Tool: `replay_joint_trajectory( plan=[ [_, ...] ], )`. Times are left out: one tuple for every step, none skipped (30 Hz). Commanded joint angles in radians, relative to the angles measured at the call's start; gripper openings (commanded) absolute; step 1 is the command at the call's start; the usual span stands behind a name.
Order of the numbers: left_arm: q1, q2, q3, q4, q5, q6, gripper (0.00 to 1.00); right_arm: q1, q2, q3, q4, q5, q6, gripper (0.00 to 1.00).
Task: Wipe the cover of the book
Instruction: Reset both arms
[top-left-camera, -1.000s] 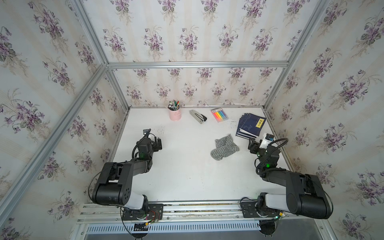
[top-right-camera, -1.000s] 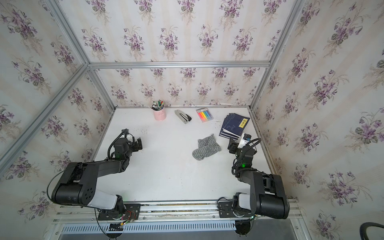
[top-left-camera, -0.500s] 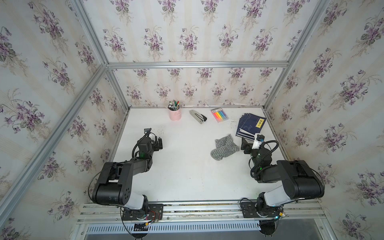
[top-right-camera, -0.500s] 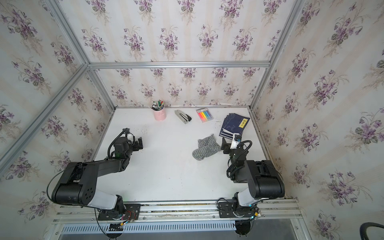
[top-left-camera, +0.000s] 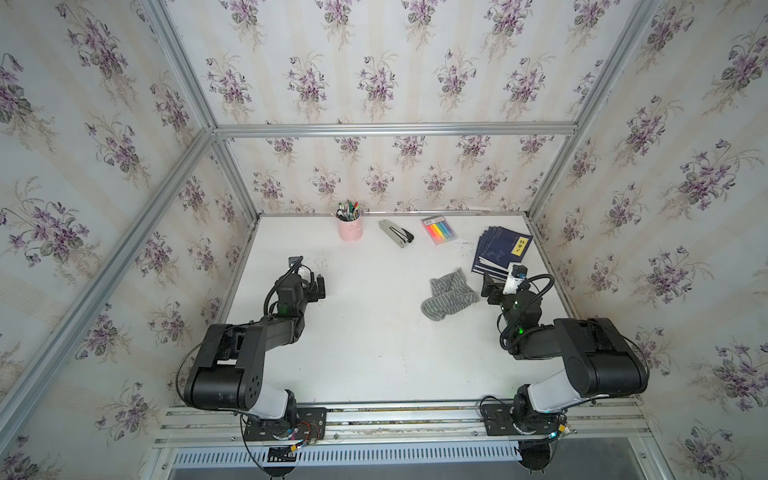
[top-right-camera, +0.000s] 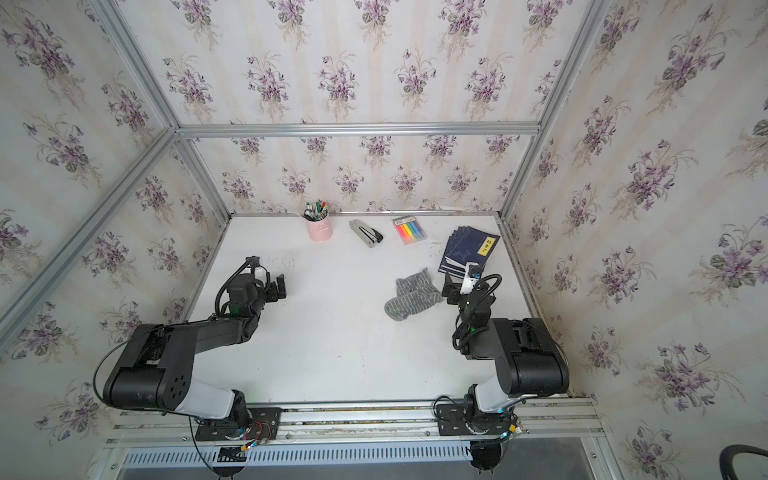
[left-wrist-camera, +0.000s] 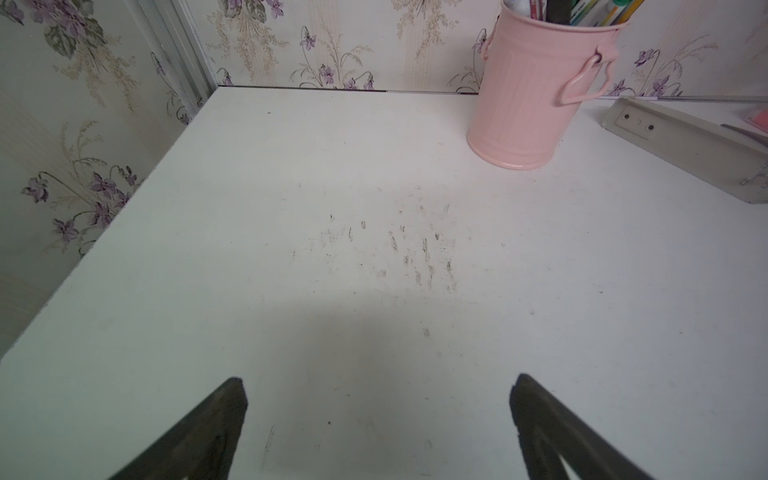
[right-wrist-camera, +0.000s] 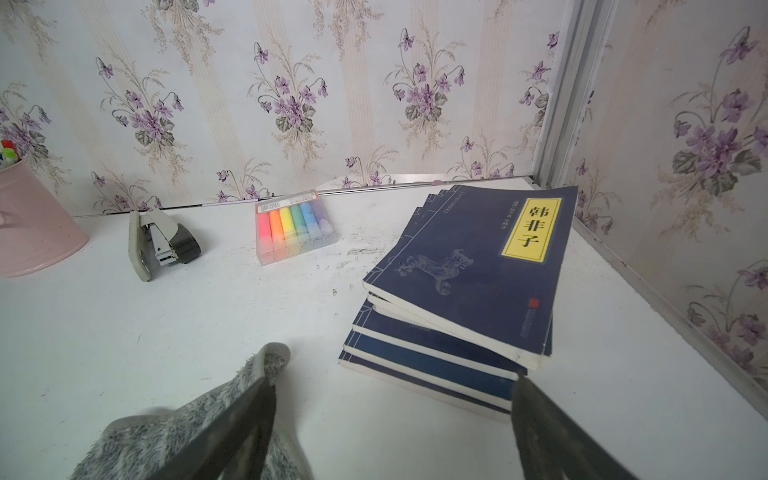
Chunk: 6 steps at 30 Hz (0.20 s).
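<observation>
A stack of dark blue books lies at the back right of the table, and the top book (top-left-camera: 503, 249) (top-right-camera: 471, 247) (right-wrist-camera: 469, 266) carries a yellow title label. A crumpled grey striped cloth (top-left-camera: 449, 293) (top-right-camera: 413, 293) (right-wrist-camera: 166, 440) lies just left of the stack. My right gripper (top-left-camera: 500, 279) (top-right-camera: 460, 282) (right-wrist-camera: 392, 384) is open and low between cloth and books. One finger overlaps the cloth's edge and the other is near the stack's near corner, with only bare table between them. My left gripper (top-left-camera: 314, 282) (top-right-camera: 277, 286) (left-wrist-camera: 379, 380) is open and empty over the left of the table.
Along the back wall stand a pink pen cup (top-left-camera: 350, 227) (left-wrist-camera: 528, 95), a grey stapler (top-left-camera: 395, 234) (right-wrist-camera: 160, 245) and a clear box of coloured highlighters (top-left-camera: 439, 230) (right-wrist-camera: 295, 226). Papered walls with metal frame posts close in the table on three sides.
My right gripper has shifted slightly near the gap between cloth and books, and its jaws have opened wider. The left arm has not moved.
</observation>
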<state>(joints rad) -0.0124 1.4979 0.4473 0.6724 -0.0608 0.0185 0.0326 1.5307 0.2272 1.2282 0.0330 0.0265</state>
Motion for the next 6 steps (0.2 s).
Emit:
replay_joint_trajectory(
  plan=[
    [0.000,0.002,0.006,0.023,0.004,0.011,1.00,0.001,0.002,0.004,0.014,0.005,-0.010,0.90],
    [0.000,0.002,0.005,0.024,0.004,0.011,1.00,0.001,0.001,0.005,0.014,0.005,-0.010,0.90],
    [0.000,0.004,0.007,0.026,0.004,0.011,1.00,0.001,0.001,0.004,0.014,0.005,-0.010,0.90],
    [0.000,0.004,0.005,0.027,0.005,0.011,1.00,0.001,0.001,0.004,0.014,0.005,-0.010,0.90],
    [0.000,0.003,0.005,0.028,0.004,0.011,1.00,0.001,0.001,0.004,0.014,0.005,-0.010,0.90],
    [0.000,0.002,0.005,0.027,0.004,0.011,1.00,0.001,0.000,0.004,0.014,0.005,-0.009,0.91]
  ],
)
